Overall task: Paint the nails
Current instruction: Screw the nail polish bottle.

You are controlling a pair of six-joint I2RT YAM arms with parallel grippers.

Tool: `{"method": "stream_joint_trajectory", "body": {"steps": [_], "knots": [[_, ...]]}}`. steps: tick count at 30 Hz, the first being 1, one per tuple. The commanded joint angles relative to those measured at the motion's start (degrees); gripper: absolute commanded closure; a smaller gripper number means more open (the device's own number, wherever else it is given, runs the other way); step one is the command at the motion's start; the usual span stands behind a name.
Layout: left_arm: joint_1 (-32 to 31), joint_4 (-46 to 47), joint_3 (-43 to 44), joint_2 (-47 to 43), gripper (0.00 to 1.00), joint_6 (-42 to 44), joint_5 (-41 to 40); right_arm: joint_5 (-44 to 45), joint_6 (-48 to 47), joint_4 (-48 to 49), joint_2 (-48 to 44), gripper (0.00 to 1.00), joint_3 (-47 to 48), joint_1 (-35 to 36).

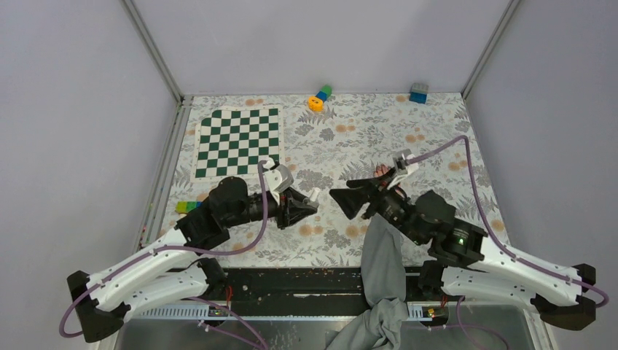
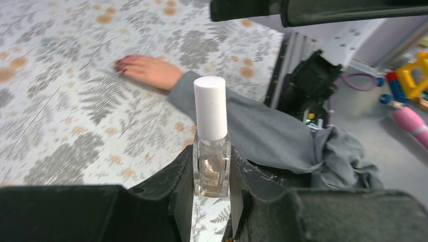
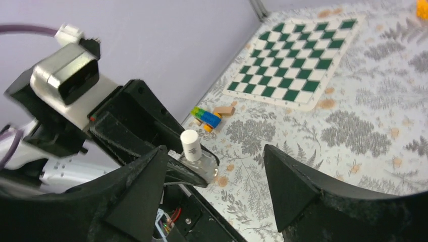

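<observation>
Closest to the left wrist camera, the left gripper (image 2: pixel 212 174) is pinching a small clear polish bottle (image 2: pixel 212 136) between its black fingers, squeezing the glass body from both sides. The bottle is standing upright in that grip, and its white cap (image 2: pixel 210 107) is sitting on top, closed.

Facing the bottle from the right, the right gripper (image 3: pixel 214 150) is holding its two fingers spread wide, with nothing between them. Its tips are sitting near the bottle but apart from it, and the cap is showing in the gap between them in the right wrist view.

Beyond the bottle and to its right, a bare hand (image 2: pixel 149 69) is lying flat, palm down, on the floral tablecloth (image 1: pixel 350 131). The nails (image 2: pixel 121 64) are showing dark red at the fingertips, at the end of the hand farthest from the bottle. A grey sleeve (image 2: pixel 262 131) is running from the wrist back past the bottle's right side and over the near table edge.

Farther from the bottle, to its far left, a green-and-white chessboard mat (image 1: pixel 237 142) is lying flat. Some coloured bricks (image 3: pixel 207 118) are lying to the bottle's left, near the table's left edge.
</observation>
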Motion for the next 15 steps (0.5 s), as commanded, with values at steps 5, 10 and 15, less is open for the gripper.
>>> {"method": "stream_joint_trajectory", "body": {"steps": [5, 10, 15], "knots": [[-0.2, 12.0, 3.5, -1.2, 1.0, -1.6, 29.7, -31.1, -17.9, 23.2, -13.8, 0.24, -13.4, -0.3], [-0.3, 14.0, 4.7, 1.5, 1.0, -4.0, 38.7, -40.0, -20.3, 23.5, -13.4, 0.24, -10.6, -0.3], [-0.2, 17.4, 4.4, 3.7, 1.0, -7.3, 43.2, -46.5, -20.7, 25.6, -9.1, 0.27, -8.0, -0.3]]}}
